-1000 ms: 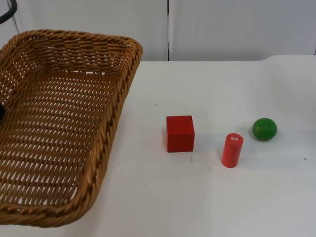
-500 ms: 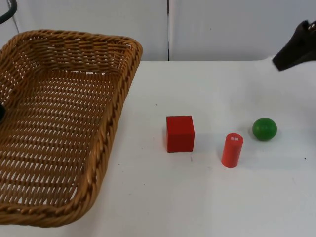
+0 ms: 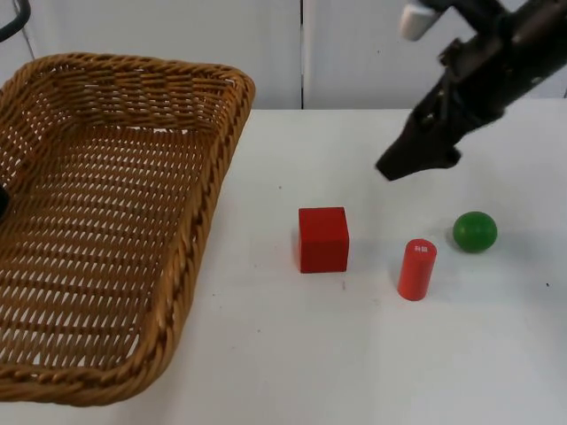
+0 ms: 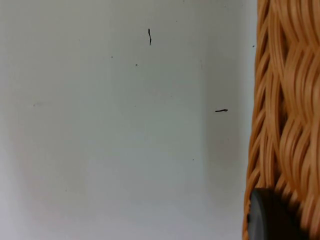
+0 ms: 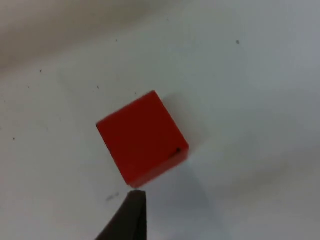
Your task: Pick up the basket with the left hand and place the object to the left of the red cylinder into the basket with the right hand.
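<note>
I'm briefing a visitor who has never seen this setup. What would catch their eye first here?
Most likely the big wicker basket at the table's left side, its rim gripped by the left end effector. Next, the right end effector reaching in from the upper right, above the table behind the red cube. Beside the cube stand a red cylinder and, further right, a green ball.

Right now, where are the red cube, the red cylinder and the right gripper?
red cube (image 3: 323, 239), top view, its top face.
red cylinder (image 3: 416, 270), top view, its side.
right gripper (image 3: 399, 166), top view, its fingertips above the table.
</note>
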Robot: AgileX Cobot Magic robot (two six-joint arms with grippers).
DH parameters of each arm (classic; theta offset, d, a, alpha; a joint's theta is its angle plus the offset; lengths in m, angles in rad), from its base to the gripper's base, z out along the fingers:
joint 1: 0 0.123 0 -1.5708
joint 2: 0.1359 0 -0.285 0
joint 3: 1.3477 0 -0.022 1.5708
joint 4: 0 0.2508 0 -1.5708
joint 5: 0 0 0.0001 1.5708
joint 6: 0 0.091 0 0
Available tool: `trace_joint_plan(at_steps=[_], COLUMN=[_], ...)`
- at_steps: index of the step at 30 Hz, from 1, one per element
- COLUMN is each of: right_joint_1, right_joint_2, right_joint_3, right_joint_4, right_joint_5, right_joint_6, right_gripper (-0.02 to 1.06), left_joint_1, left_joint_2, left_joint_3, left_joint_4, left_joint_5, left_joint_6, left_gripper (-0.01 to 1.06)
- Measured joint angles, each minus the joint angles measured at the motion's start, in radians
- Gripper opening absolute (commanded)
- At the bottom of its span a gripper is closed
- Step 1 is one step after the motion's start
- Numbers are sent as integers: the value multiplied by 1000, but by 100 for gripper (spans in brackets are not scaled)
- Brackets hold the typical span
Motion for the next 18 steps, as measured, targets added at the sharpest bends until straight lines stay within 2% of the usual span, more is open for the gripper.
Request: trace_joint_plan(at_steps=[7, 18], right_joint_1=[54, 108], right_joint_2=[103, 197], right_joint_3=[-110, -153], right_joint_4=[3, -14], right_joint_5=[59, 80], right_joint_6=[-55, -156], right_gripper=[105, 105], left_joint_1=[0, 0], left_joint_2=[0, 0], left_joint_3=[0, 0], left_joint_4=[0, 0], left_joint_5=[0, 0], left_joint_6=[0, -8], left_gripper=[0, 0])
